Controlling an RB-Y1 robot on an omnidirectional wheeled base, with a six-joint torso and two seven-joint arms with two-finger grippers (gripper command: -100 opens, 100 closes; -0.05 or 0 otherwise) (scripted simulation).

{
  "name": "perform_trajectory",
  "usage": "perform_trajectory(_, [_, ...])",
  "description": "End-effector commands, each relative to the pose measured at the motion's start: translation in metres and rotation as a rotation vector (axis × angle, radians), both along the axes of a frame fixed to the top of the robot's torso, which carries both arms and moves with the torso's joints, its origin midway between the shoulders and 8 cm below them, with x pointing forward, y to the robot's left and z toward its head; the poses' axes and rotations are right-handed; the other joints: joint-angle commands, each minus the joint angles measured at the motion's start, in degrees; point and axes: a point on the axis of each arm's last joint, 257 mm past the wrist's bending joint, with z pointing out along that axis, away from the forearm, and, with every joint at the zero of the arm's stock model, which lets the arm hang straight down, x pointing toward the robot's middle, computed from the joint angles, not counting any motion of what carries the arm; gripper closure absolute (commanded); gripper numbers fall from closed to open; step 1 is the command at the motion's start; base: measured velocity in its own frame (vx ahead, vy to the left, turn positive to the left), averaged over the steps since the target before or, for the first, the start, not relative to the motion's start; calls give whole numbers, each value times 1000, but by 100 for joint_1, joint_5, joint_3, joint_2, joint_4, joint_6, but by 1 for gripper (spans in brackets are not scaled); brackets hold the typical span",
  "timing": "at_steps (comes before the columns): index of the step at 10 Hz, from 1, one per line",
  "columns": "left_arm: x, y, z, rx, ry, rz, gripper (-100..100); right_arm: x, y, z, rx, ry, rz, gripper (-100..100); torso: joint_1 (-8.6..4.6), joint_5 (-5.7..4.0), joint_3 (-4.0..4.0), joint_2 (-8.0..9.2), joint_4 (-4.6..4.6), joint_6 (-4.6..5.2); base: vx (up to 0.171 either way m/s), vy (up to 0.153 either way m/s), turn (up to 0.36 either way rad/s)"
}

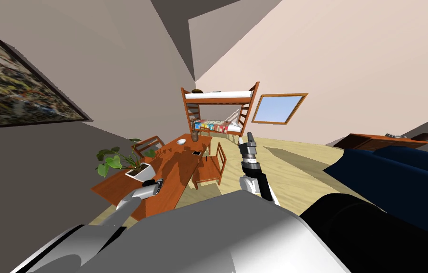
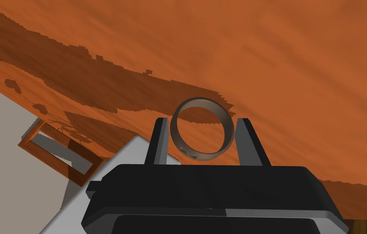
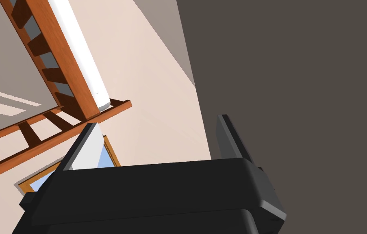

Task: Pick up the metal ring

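Left gripper [image 2: 202,120]: held low over the table [image 2: 268,57].
Left fingers: pressed on the sides of the ring [image 2: 201,154], held flat between them.
Right gripper [image 3: 156,120]: raised, fingers spread.

The ring [image 2: 203,155] sits between the two fingers of the left gripper [image 2: 202,120], which press its sides, above the near end of the table [image 1: 179,175]. A potted plant [image 1: 140,171] stands just beyond, by the table's left edge. At the far end lie a bowl [image 1: 181,141] and a vase [image 1: 194,137]. One chair [image 1: 210,168] is drawn up to the right edge, another [image 1: 149,143] to the left. The right gripper [image 1: 249,138], fingers apart, is raised right of that first chair. Behind the table's far end stands a bunk bed [image 1: 220,111] — a window [image 1: 279,108] to its right, a sofa [image 1: 397,170] well apart on the right.
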Motion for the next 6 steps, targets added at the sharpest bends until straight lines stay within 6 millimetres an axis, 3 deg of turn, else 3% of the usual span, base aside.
perform_trajectory(1, [0, 0, 0, 0, 0, 0, 0, 0, 0, 0, 0, 0, 0, 0, 0, 0, 0, 0, 0, 0, 0, 0, 0])
perform_trajectory(2, [4, 2, 6, 1, -1, -2, 100, 0, 0, 0, 0, 0, 0, 0, 0, 0, 0, 0, 0, 0, -38, -31, 16])
perform_trajectory(5, [11, 5, 14, 1, -5, -6, 100, 0, 0, 0, 0, 0, 0, 0, -24, -6, 17, 30, 5, -2, -61, -48, 18])
perform_trajectory(6, [10, 5, 14, 1, -2, -5, 0, 0, 0, 0, 0, 0, 0, 0, -14, -3, 11, 19, 4, -2, -7, -5, 1])
